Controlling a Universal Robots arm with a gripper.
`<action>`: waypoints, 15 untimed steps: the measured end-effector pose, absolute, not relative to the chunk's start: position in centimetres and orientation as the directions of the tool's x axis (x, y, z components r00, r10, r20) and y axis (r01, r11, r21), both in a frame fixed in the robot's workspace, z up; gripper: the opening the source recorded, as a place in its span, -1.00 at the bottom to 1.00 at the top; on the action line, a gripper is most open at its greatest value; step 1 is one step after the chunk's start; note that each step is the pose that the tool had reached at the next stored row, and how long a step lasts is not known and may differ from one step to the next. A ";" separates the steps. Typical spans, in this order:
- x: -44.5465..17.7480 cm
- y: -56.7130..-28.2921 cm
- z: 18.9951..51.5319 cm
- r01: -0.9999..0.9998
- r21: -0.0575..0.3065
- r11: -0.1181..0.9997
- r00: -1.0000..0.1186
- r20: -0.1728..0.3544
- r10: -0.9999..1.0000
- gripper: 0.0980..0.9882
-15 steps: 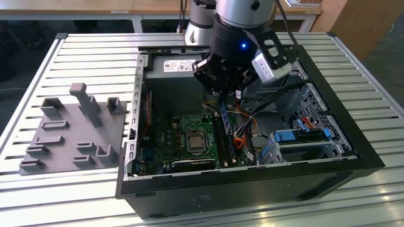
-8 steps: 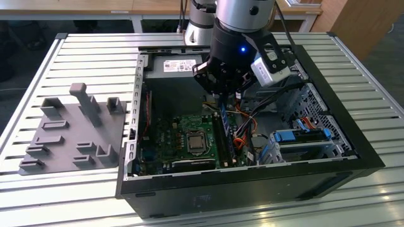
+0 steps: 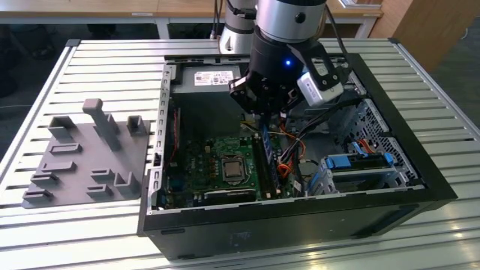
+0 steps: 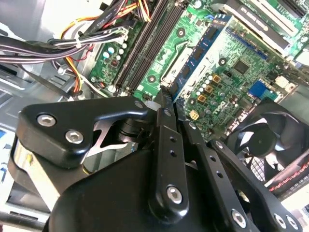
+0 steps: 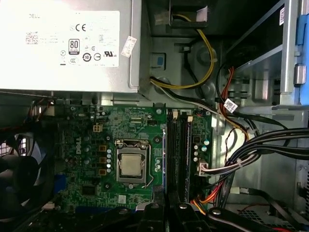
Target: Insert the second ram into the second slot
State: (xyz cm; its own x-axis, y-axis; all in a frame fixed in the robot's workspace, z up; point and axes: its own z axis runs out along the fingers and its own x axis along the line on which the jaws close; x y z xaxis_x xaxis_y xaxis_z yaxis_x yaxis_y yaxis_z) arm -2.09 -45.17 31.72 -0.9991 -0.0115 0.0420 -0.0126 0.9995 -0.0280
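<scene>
1 pincer (image 4: 166, 100) clamped tight on second ram (image 4: 203, 48), above memory slots (image 5: 178, 154), cable bundle (image 5: 260, 150) just beside, fan (image 4: 263, 140) nearby

Near end of second ram (image 4: 198, 54) hidden between clamped fingers of hand (image 4: 170, 104). In first wrist view, case fan (image 5: 19, 174) cut off by picture edge. In exterior view, arm (image 3: 289, 22) cropped at top.

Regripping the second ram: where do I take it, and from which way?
Pinch the second ram by its two flat faces at the top short end, coming straight down. It hangs end-down above the memory slots, with its lower part free. The gripper is shut on its near end.
</scene>
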 end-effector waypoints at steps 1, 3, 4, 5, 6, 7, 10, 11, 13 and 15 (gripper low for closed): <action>-2.1 -45.2 31.5 -0.013 -0.028 1.000 -0.999 0.042 -0.011 -0.90; -2.1 -45.3 31.2 -0.013 -0.028 1.000 -0.999 0.042 -0.011 -0.90; -2.1 -45.5 31.0 -0.013 -0.028 1.000 -0.999 0.042 -0.011 -0.90; -2.0 -45.5 30.9 -0.013 -0.027 1.000 -0.999 0.042 -0.011 -0.90; -2.0 -45.5 30.7 -0.013 -0.027 1.000 -0.999 0.042 -0.011 -0.90; -2.0 -45.5 30.5 -0.012 -0.027 1.000 -0.999 0.042 -0.011 -0.90; -1.8 -45.5 30.0 -0.011 -0.027 1.000 -0.999 0.042 -0.010 -0.90; -1.8 -45.5 29.8 -0.009 -0.027 1.000 -0.999 0.042 -0.008 -0.90; -1.8 -45.5 29.4 -0.001 -0.027 1.000 -0.999 0.042 0.000 -0.90; -1.7 -45.5 29.1 0.006 -0.027 1.000 -0.999 0.042 0.007 -0.90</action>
State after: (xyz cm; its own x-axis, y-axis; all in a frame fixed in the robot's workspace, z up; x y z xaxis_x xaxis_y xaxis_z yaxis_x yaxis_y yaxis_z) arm -1.74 -45.51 29.07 -0.9991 0.0068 0.0419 0.0056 0.9996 -0.0273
